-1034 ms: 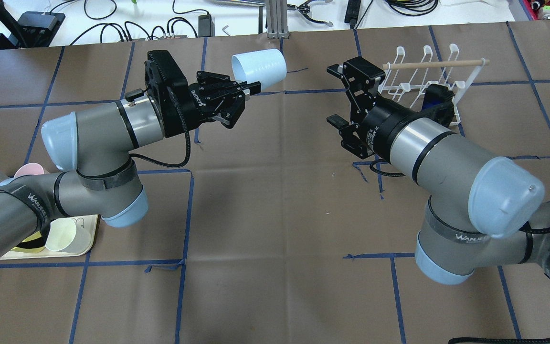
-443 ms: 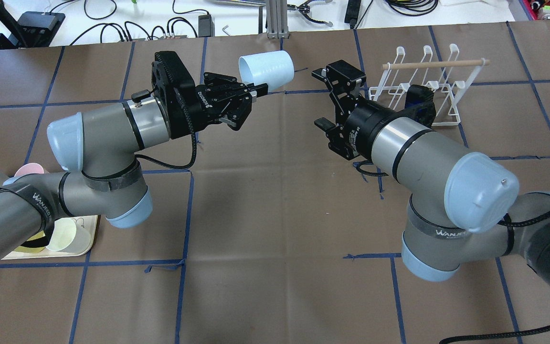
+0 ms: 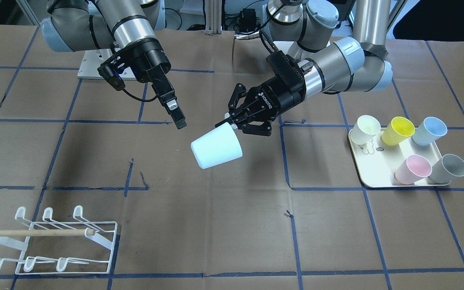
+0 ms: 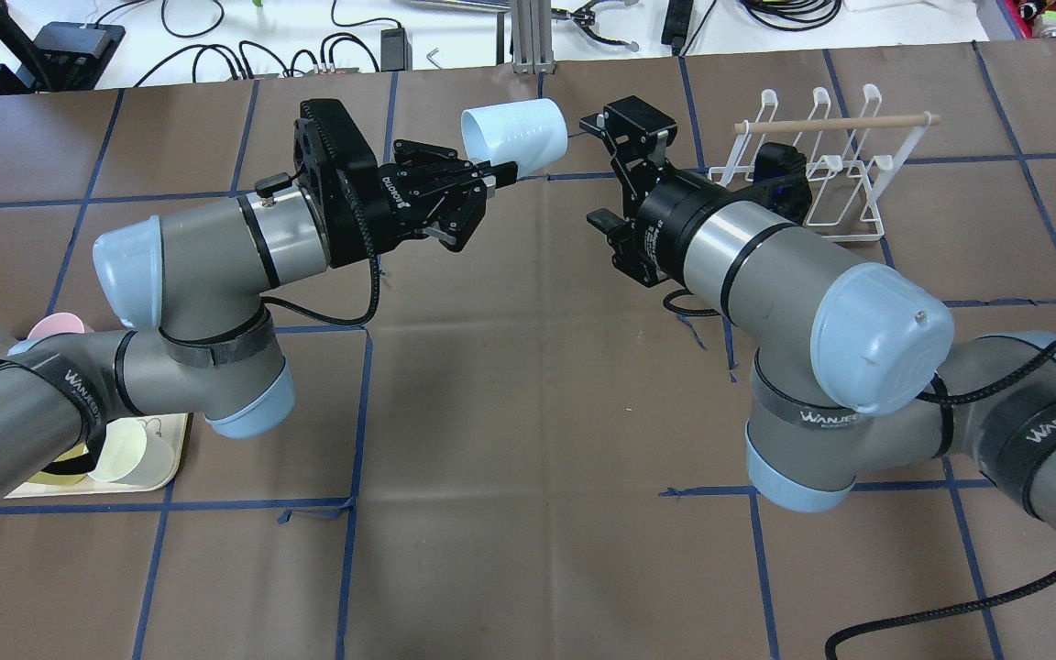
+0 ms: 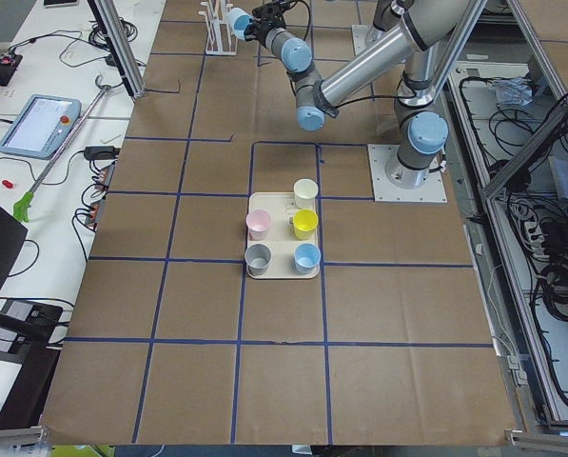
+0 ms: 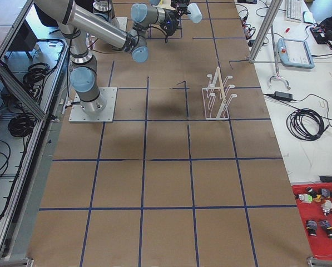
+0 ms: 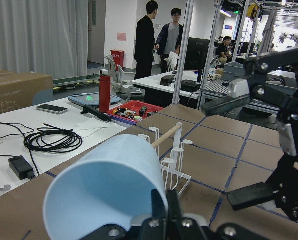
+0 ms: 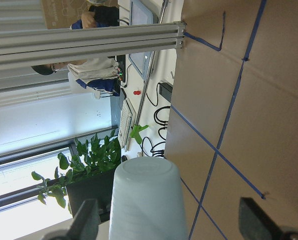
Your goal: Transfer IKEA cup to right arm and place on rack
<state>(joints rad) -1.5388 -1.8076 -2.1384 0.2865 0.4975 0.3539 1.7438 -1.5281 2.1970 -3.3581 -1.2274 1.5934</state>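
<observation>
**Left gripper [image 4: 497, 173] holds the cup [image 4: 517, 136] by its rim; right gripper [image 4: 595, 170] gapes beside it**

Left-arm fingers are pinched nearly together on the rim of the pale blue IKEA cup, 1 inside the mouth and 1 outside, as the left wrist view shows. The cup hangs in the air above the brown papered table [image 4: 510, 440], lying on its side. Its mouth is turned back to the left gripper and its closed base points at the right arm [image 4: 766, 266].

The right gripper faces that base with its 2 fingers spread wide and nothing between them. In the right wrist view the cup shows side-on at the bottom middle, base end up, with 1 finger [image 8: 86, 220] far out on either side. From the front-facing camera the visible fingertip is near the cup and apart from it.

The white wire rack [image 4: 835, 122] stands on the table just beyond the right wrist, with no cup on its prongs.

Well away, at the left arm's end of the table, a cream tray [image 3: 377, 183] carries 5 more cups: cream, yellow, blue, pink and grey.
</observation>
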